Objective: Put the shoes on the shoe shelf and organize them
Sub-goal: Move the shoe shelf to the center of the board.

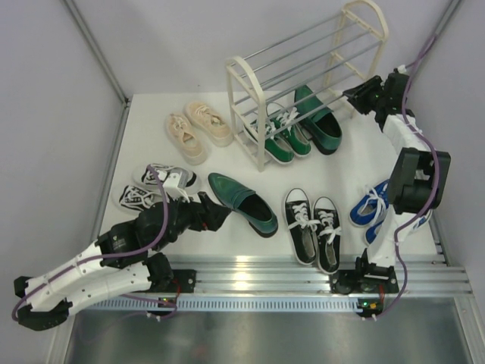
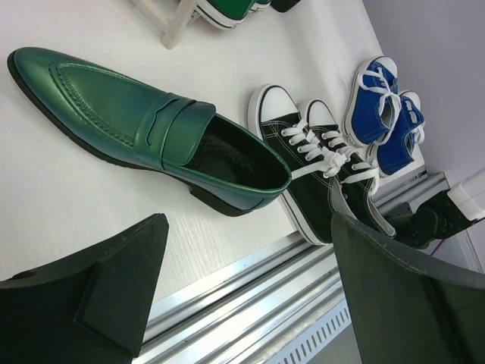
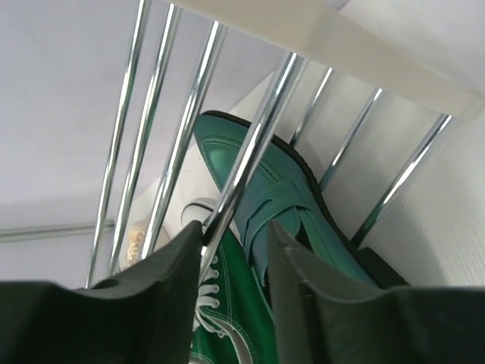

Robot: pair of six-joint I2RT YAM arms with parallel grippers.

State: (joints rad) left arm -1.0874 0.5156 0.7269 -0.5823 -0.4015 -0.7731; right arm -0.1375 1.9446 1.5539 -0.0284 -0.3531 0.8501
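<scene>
So you have only the green sneakers [image 1: 280, 140] and one loafer [image 1: 322, 125] on the shelf [image 1: 261, 161]; nine more wait on the surface [image 1: 348, 174]. Left fingers [image 2: 114, 296] gape empty; right fingers [image 3: 151, 303] half-open, empty too.

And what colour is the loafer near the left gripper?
Glossy dark green loafer; the left wrist view shows it best.

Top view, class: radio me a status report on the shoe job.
Left gripper open, empty, beside table loafer. Right gripper part open, empty, shelf rod in line between its jaws. Second loafer sits under that rod.
</scene>
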